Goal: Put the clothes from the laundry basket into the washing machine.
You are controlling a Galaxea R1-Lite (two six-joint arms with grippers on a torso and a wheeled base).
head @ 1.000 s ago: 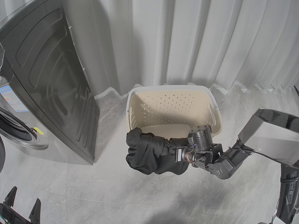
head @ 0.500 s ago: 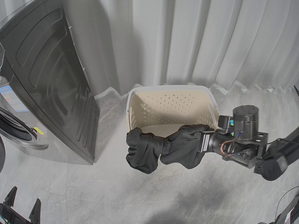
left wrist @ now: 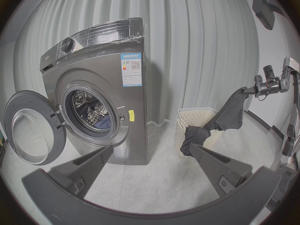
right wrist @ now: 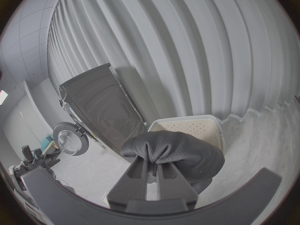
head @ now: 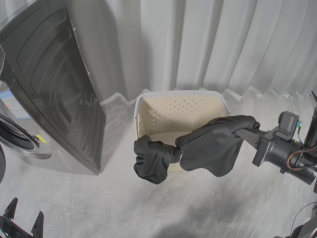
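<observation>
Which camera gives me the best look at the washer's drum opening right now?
Left wrist view: the drum opening faces it squarely, door swung open. The head view catches a sliver of its rim; the right wrist view, the machine's side and open door far off.

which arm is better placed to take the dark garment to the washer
Right. The right hand is shut on the dark garment, holding one end above the laundry basket. The left hand hangs open and empty, well above the floor, away from the basket.
</observation>
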